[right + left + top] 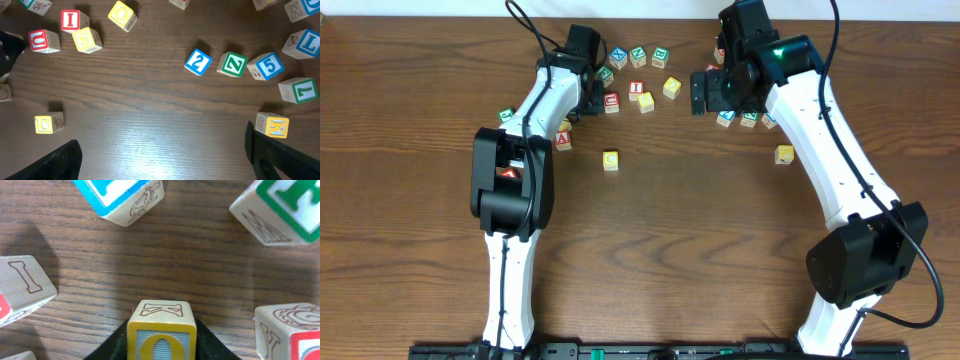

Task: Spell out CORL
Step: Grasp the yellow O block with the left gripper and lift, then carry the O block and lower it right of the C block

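Left claw (161,345) is clamped tight on the O block (161,330): yellow frame, blue face, a finger pressed against each side, the block low over the table (700,230). Other blocks ring that claw. A blue-lettered block (122,197) lies ahead on one side and a green-lettered block (280,207) ahead on the other. A block carved with an I (25,285) sits off to one flank, a red-framed block (292,332) off to the other, none touching the O.

Over to the right claw (165,165): its fingers (57,160) are spread wide apart with only bare wood between them. The C block (48,123), yellow, sits alone just ahead of one finger, and a yellow K block (272,125) sits close by the other. From above, the C block is well apart from both claws, on the near side of the left one.
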